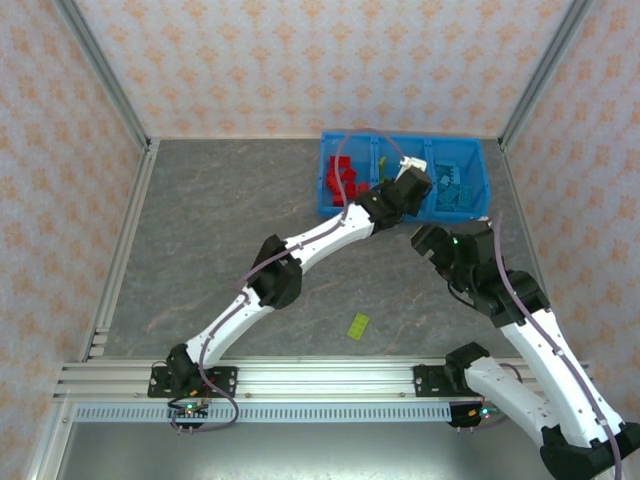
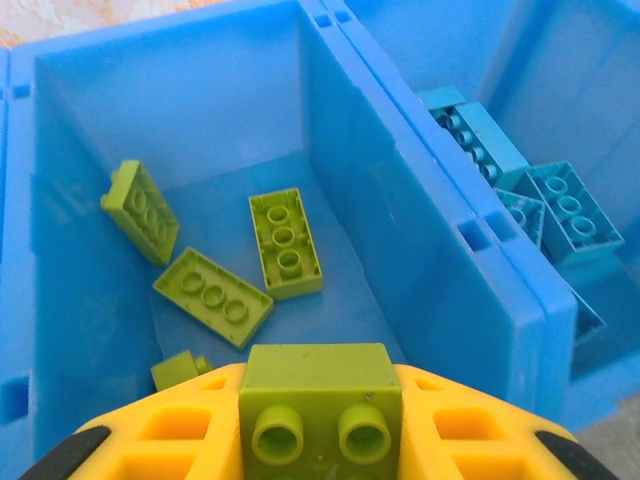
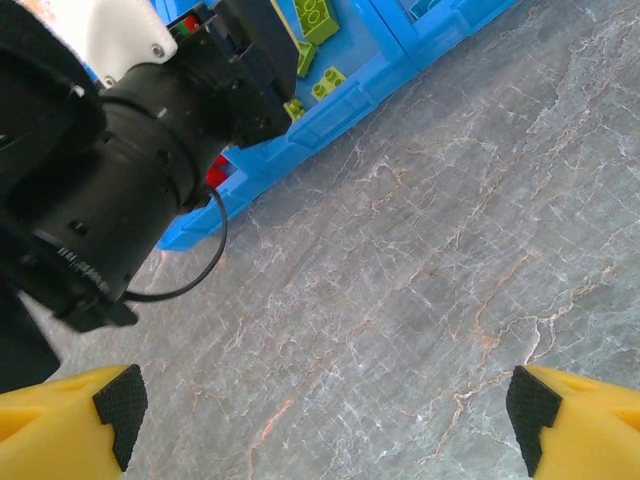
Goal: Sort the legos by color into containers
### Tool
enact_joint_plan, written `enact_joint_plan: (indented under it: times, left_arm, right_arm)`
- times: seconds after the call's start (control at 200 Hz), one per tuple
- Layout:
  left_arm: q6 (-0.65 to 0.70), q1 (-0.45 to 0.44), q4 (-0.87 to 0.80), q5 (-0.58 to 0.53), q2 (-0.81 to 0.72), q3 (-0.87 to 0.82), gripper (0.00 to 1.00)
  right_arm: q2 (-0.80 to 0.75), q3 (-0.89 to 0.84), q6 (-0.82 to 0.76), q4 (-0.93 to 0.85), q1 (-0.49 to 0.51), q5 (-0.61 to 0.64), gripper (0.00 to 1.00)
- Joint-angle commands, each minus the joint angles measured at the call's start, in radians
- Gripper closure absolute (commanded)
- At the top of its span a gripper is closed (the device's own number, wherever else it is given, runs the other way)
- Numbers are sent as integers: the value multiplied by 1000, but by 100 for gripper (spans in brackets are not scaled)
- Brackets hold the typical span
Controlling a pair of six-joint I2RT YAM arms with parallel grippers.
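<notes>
My left gripper (image 2: pixel 320 425) is shut on a yellow-green lego (image 2: pixel 320 395), studs toward the camera, held above the middle compartment (image 2: pixel 200 110) of the blue bin (image 1: pixel 330 207). Several yellow-green legos (image 2: pixel 285 242) lie on that compartment's floor. Light-blue legos (image 2: pixel 560 205) fill the right compartment and red legos (image 1: pixel 340 183) the left one. From above, the left gripper (image 1: pixel 408 180) reaches over the bin's middle. One loose yellow-green lego (image 1: pixel 357 325) lies on the table near the arm bases. My right gripper (image 3: pixel 325 415) hangs open over bare table in front of the bin (image 3: pixel 330 110).
The left arm's black wrist (image 3: pixel 110 170) crosses close beside the right gripper (image 1: pixel 435 240). Grey marbled table (image 1: pixel 220 230) stretches left of the bin, framed by aluminium rails (image 1: pixel 125 240) and patterned walls.
</notes>
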Motion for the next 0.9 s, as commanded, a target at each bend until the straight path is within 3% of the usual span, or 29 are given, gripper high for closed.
enact_joint_plan:
  times: [0.0,0.13,0.335,0.42,0.545,0.651,0.776,0.896]
  left_arm:
    - [41,24,3,-90,2,77,64]
    - [34,37,-14,-69,-10,99,49]
    - [5,37,-135,-29,-197,8,50]
    - [-9,37,-69,6,-375,-226,51]
    - [-40,37,194,68,-705,-699,51]
    - [-54,33,246,94,-973,-970,51]
    - [-22,14,265,95,-1242,-1254,51]
    - [57,-7,178,134,-1456,-1417,51]
  right_arm:
    - [-21,0,1,-38,3,31,5]
    - [-30,-1,-1,-49,2,31,5]
    - [-28,-16,6,-69,2,21,5]
    - [-19,-20,13,-79,3,3,6]
    - [5,-41,9,-67,7,-41,7]
    - [76,-52,9,-41,47,-91,8]
    - [190,-57,52,7,207,-53,9]
    - [333,-71,119,78,367,-41,9]
